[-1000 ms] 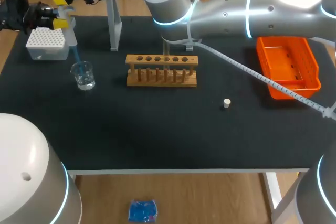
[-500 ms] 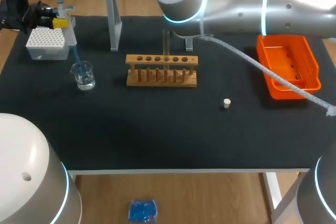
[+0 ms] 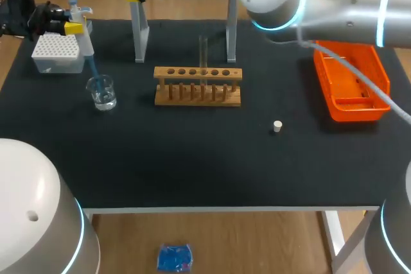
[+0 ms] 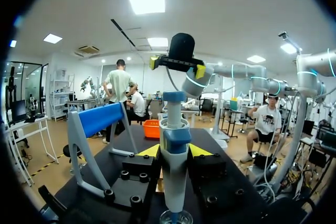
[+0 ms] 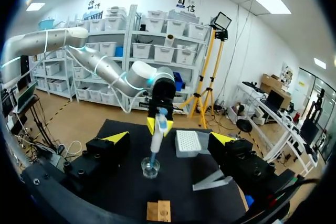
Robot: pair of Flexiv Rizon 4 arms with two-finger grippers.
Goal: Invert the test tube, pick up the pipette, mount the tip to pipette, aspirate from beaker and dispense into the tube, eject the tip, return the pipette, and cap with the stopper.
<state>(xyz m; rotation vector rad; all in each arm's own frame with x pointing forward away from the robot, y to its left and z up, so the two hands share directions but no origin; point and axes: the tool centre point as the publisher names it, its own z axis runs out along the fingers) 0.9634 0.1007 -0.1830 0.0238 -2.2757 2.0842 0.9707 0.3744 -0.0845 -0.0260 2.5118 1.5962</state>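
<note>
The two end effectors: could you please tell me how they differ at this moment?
The left end effector is shut on the pipette, whose tip dips into the beaker; the right end effector is open and holds nothing. The left hangs above the beaker, the right near the blue stand. Both are yellow-tipped.

Orange bin (image 3: 353,86) at right edge of table (image 3: 192,158); wooden rack (image 3: 198,101) mid-table, well apart.
</note>
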